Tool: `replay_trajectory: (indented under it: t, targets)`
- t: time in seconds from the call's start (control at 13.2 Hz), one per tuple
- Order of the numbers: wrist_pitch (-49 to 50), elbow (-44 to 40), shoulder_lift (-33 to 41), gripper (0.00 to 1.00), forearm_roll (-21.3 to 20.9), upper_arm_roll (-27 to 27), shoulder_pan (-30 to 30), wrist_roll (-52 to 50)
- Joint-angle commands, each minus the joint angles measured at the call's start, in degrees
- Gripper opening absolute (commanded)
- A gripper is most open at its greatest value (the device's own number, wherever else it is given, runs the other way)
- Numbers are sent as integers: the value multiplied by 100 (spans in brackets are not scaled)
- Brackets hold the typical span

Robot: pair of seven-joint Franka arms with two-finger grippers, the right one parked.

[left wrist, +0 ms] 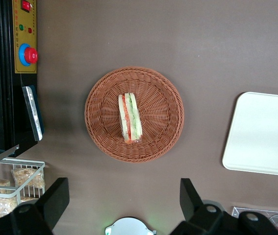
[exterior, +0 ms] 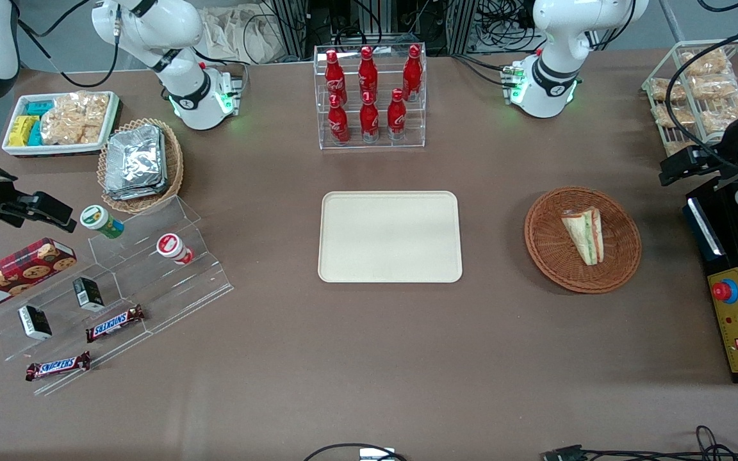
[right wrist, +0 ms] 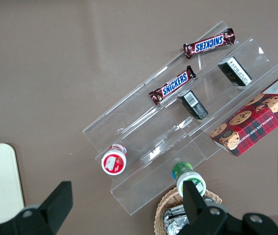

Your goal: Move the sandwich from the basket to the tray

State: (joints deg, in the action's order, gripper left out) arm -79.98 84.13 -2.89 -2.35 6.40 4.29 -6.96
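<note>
Since the sandwich (exterior: 583,235) sits untouched in the basket (exterior: 545,253), step: approach, grasp not yet begun.
tray (exterior: 389,237): centre of table in front view, flat, nothing on it.
basket: at 3 o'clock from the tray in front view, well apart, toward the working arm's end of the table.
sandwich position: about mid-basket, lying on the weave, clear of the rim.
sandwich axis: long axis runs roughly 11 to 5 o'clock in front view; wide end at 11, narrow tip at 5, pointing toward the front camera.
cut edge: green and pink-red filling stripes show along the 3 o'clock side in front view.
handling (judgement): light, soft, squashes easily; layers likely to slide apart if pinched at the tip or squeezed hard.
grip point (judgement): mid-length, fingers on the two bread faces, closing across the short axis, about the 2–8 o'clock line; gentle force.
gripper (left wrist: 124,188): fingers spread wide, nothing between them; hangs well above the table, off the basket rim on the arm-base side, touching nothing.
risk (judgement): fingertips could snag the wicker wall on descent; the wedge may tip when closed on.
</note>
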Motion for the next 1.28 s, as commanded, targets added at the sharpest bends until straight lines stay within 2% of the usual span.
replay_trajectory:
  t: [0.0, 0.3, 0.53, 0.75, 0.91, 1.21]
  targets:
    - [-8, -55, 16, 100, 68, 36, -24, -86]
    - [-8, -2, -1, 100, 50, 36, -24, -77]
    - [-261, 558, 147, 100, 33, 28, -25, -200]
    - [-1393, 2007, 622, 100, 67, 19, -16, -227]
    - [-1948, 2693, 623, 100, 59, 19, -24, -384]
    - [-3774, 4354, 552, 100, 24, 19, -24, -403]
